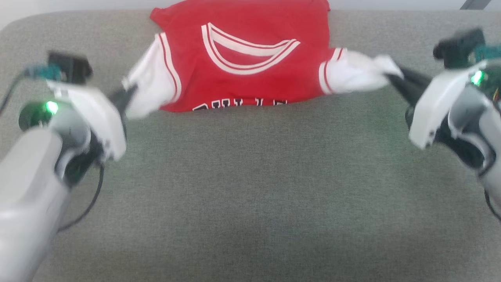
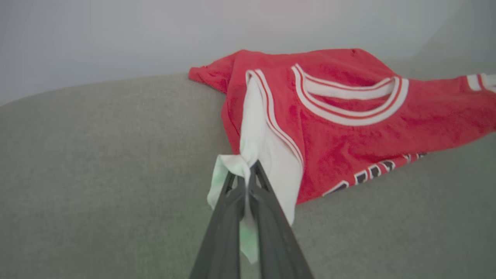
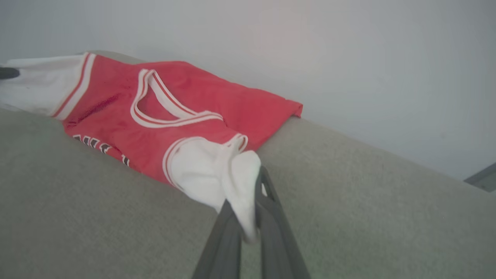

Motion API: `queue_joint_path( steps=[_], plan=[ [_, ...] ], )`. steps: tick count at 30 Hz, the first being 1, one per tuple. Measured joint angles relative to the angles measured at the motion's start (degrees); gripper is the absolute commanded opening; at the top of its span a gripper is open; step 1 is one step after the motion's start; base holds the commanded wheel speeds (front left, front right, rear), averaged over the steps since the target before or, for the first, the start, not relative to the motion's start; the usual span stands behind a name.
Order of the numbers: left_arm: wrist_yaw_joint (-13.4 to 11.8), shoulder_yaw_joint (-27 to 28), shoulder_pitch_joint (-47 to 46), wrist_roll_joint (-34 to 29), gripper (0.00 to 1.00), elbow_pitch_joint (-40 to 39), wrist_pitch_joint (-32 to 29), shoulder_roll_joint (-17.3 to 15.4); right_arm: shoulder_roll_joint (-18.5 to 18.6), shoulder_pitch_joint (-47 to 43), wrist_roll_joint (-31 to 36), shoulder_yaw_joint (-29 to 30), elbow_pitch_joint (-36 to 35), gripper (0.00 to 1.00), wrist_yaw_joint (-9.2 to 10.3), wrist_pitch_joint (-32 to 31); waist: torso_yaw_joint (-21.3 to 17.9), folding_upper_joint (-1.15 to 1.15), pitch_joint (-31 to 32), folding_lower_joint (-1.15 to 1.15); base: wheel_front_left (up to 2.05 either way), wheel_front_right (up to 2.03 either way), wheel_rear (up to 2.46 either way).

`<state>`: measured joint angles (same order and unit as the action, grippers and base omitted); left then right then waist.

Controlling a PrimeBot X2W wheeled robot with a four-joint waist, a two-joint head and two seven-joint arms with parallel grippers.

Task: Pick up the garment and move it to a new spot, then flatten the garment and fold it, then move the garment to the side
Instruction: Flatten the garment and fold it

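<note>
Head view: the garment point(image 1: 250, 66) lies at the far edge of the grey worktop point(image 1: 250, 188). Its top is cut off and its lettering is half hidden at the near fold. Left wrist view: the left gripper point(image 2: 250, 170) has its jaws pinching one white sleeve. Right wrist view: the right gripper point(image 3: 259, 182) has its jaws pinching the other sleeve.

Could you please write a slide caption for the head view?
The left gripper and right gripper each pinch a white sleeve of the red garment on a grey cushion.
</note>
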<state>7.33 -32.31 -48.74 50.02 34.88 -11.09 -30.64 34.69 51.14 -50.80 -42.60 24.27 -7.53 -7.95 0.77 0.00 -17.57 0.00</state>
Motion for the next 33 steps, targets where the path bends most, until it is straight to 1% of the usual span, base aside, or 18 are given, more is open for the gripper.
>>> queue_joint_path(
  steps=[4,6,9,12,15,17,20,27,31,33],
  plan=[
    [0.02,-0.3,9.05,2.58,0.0,-8.45,-2.34,-4.87,4.69,-6.16,-1.57,-2.69,-7.89,0.0,-0.02,-2.26,-0.33,0.0,0.62,0.0,0.0,0.0,0.0],
    [-1.23,-0.14,13.42,3.6,0.0,-12.4,-3.2,-6.48,7.57,-8.47,-1.49,-3.92,-10.92,0.0,-0.01,-3.11,-0.41,0.0,0.74,0.0,0.0,0.0,0.0],
    [-3.32,-0.14,19.17,3.76,0.0,-17.93,-3.46,-9.53,10.33,-11.87,-1.96,-4.05,-13.15,0.0,0.0,-3.71,-0.53,0.0,0.83,0.0,0.0,0.0,0.0],
    [-6.88,0.32,24.53,3.8,0.0,-21.5,-3.38,-11.91,12.57,-15.07,-2.3,-4.65,-14.88,0.0,-0.01,-4.98,-0.55,0.0,0.95,0.0,0.0,0.0,0.0],
    [-10.26,0.46,28.93,3.85,0.0,-23.86,-3.45,-13.57,14.47,-18.13,-3.52,-5.45,-16.47,0.0,-0.01,-6.39,-0.57,0.0,1.14,0.0,0.0,0.0,0.0],
    [-12.56,0.34,30.94,2.6,0.0,-24.92,-3.34,-15.03,15.88,-19.36,-3.54,-6.21,-17.49,0.0,-0.01,-7.27,-0.6,0.0,1.22,0.0,0.0,0.0,0.0],
    [-15.08,0.78,33.05,2.36,0.0,-26.14,-2.34,-15.46,17.62,-20.96,-3.8,-7.53,-18.87,0.0,-0.01,-8.01,-0.66,0.0,1.22,0.0,0.0,0.0,0.0],
    [-16.51,0.08,37.13,3.04,0.0,-29.25,-2.87,-15.71,19.97,-23.22,-6.43,-10.61,-21.02,0.0,-0.01,-10.68,-1.23,0.0,1.14,0.0,0.0,0.0,0.0],
    [-17.03,-0.09,38.35,4.56,0.0,-30.43,-3.9,-15.32,20.14,-23.92,-8.7,-11.18,-21.06,0.0,-0.01,-10.88,-1.5,0.0,1.25,0.0,0.0,0.0,0.0],
    [-18.01,0.12,39.08,6.27,0.0,-31.01,-4.81,-14.68,20.06,-24.0,-9.47,-11.56,-21.02,0.0,-0.01,-11.38,-1.61,0.0,1.42,0.0,0.0,0.0,0.0]
  ],
)
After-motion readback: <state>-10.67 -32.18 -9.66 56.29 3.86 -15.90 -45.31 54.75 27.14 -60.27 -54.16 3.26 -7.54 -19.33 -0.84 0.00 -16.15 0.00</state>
